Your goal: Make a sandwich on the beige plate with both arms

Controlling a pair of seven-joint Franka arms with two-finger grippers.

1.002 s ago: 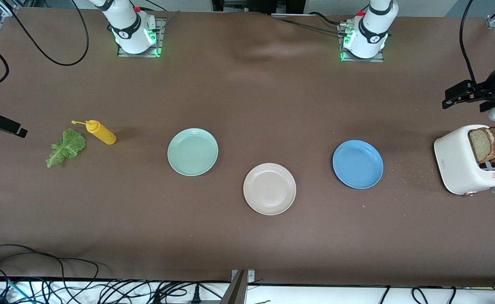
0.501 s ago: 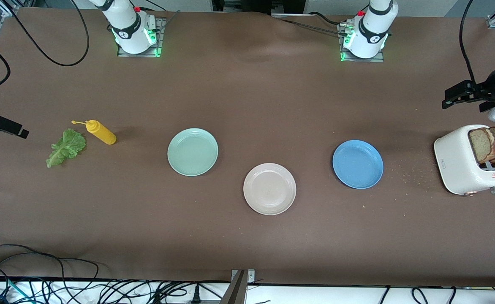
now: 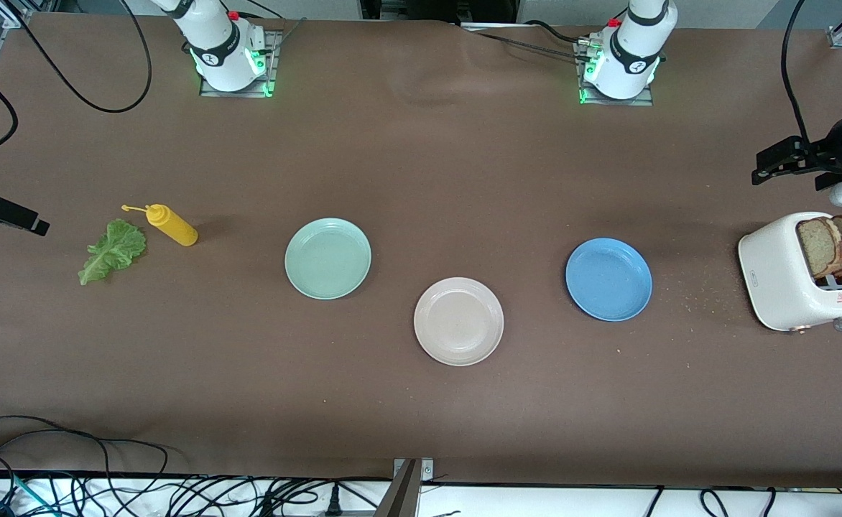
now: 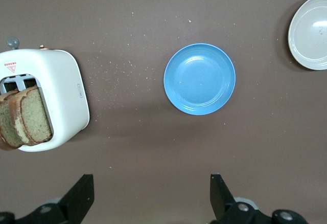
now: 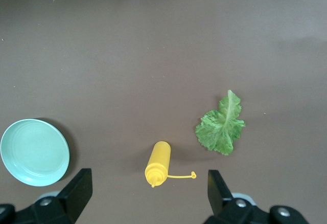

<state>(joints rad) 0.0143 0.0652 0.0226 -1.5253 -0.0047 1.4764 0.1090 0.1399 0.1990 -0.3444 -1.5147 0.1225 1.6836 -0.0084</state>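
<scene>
The beige plate (image 3: 458,321) lies bare at mid-table, also in the left wrist view (image 4: 310,29). Two brown bread slices (image 3: 833,245) stand in a white toaster (image 3: 780,287) at the left arm's end; they also show in the left wrist view (image 4: 25,116). A green lettuce leaf (image 3: 113,250) lies flat at the right arm's end, also in the right wrist view (image 5: 221,127). My left gripper (image 3: 766,166) is open and empty, up over the table beside the toaster (image 4: 152,196). My right gripper (image 3: 29,221) is open and empty, up over the table by the lettuce (image 5: 148,191).
A yellow squeeze bottle (image 3: 171,225) lies on its side beside the lettuce, cap open. A mint-green plate (image 3: 327,258) and a blue plate (image 3: 608,279) flank the beige plate. Crumbs lie scattered between the blue plate and the toaster. Cables hang along the table's near edge.
Nothing has moved.
</scene>
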